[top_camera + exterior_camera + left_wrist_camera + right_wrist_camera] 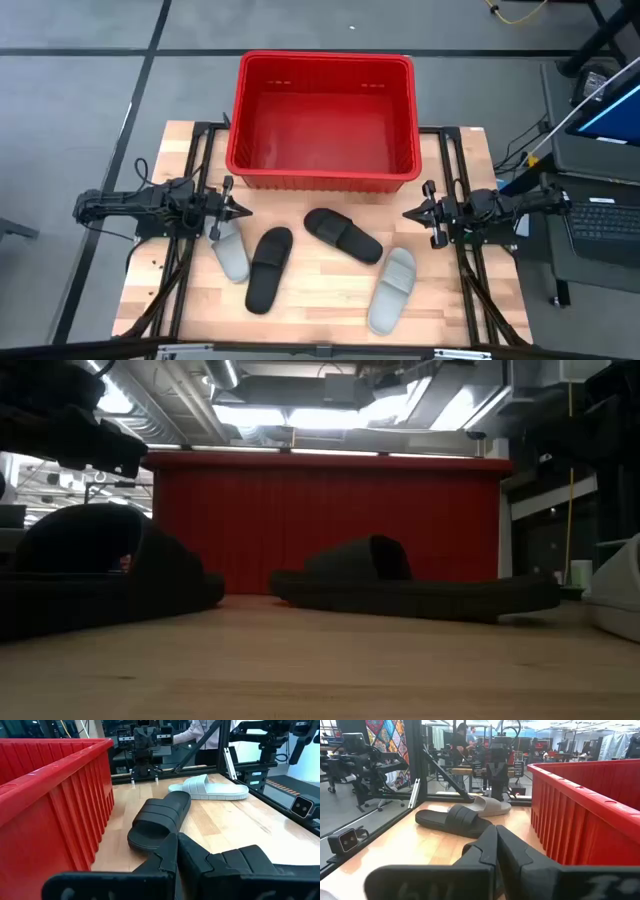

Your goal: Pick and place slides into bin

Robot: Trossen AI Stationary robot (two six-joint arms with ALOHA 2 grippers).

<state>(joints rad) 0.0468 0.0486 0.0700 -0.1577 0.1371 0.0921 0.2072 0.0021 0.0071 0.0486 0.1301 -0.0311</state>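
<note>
The red bin (322,120) stands at the table's far middle, nothing in it that I can see. Four slides lie flat on their soles in front of it: a grey one (232,250), a black one (269,268), a black one (343,236) and a grey one (393,290). My left gripper (243,210) is shut and empty, just above the left grey slide's far end. My right gripper (408,213) is shut and empty, to the right of the middle black slide (455,820). Both point at each other along the bin's near wall (50,805).
Black frame rails (190,250) run along the table's left and right sides. A desk with a laptop (600,215) stands beyond the right edge. People show in the room behind in the wrist views. Bare wood (320,300) lies between the slides near the front edge.
</note>
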